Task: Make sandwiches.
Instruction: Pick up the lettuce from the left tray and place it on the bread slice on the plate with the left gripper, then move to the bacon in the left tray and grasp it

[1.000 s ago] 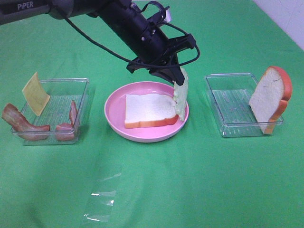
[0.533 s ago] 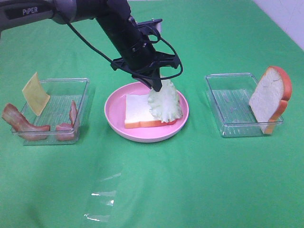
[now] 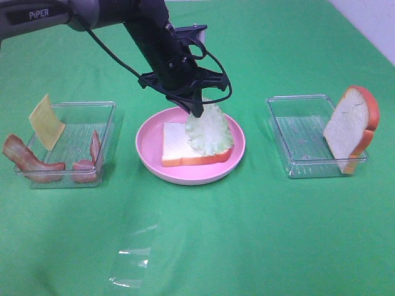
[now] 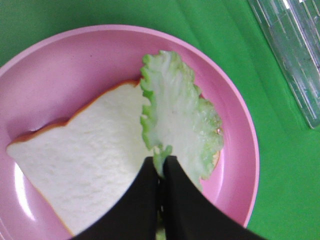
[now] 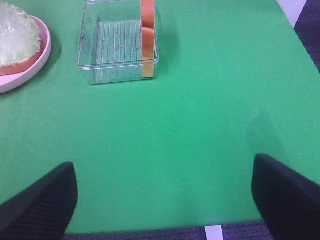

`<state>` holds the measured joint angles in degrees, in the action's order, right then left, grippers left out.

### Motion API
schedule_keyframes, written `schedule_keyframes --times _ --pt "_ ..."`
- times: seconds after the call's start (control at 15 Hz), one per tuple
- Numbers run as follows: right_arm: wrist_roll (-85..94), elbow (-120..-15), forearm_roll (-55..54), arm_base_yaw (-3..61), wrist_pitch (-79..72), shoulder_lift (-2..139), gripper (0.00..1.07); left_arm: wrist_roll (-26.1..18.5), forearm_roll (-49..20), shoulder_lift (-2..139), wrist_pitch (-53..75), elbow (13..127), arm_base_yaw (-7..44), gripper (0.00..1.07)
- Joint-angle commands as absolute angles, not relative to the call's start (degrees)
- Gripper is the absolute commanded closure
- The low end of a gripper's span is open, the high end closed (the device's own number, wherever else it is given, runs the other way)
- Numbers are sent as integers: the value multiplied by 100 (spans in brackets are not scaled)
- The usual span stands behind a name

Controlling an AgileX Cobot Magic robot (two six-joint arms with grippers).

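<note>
On the pink plate lies a white bread slice with an orange-red crust. A pale green lettuce leaf lies across its right half. My left gripper is shut on the leaf's far edge, just above the plate. The left wrist view shows the black tips pinching the lettuce over the bread. A second bread slice leans upright in the right tray. My right gripper stands open over bare cloth, holding nothing.
The left clear tray holds a yellow cheese square leaning on its wall and bacon strips. A clear plastic sheet lies on the green cloth near the front. The right wrist view shows the tray and the table's edge.
The left gripper swung left with the lettuce. The leaf went from hanging upright at the plate's right side to lying flat on the bread. The right gripper stayed put.
</note>
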<state>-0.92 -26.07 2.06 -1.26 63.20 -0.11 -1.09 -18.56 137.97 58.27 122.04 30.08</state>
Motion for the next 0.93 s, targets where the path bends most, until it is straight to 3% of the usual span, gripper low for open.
schedule_keyframes --times 0.07,0.2,0.4,0.73,0.93 --pt "-46 -2590 195 -120 6285 -206 18 0 -1833 13797 5856 12221 3060 101" --pt "-46 -2590 195 -120 6285 -206 18 258 -1507 13797 5947 12221 3060 75" --pt "-46 -2590 195 -120 6285 -206 18 665 -934 13734 6136 12238 3060 5" --pt "-46 -2590 195 -120 6285 -206 18 808 -596 13218 7575 12777 3060 5" --pt "-46 -2590 195 -120 6285 -206 18 1054 -470 12697 7563 12594 3060 5"
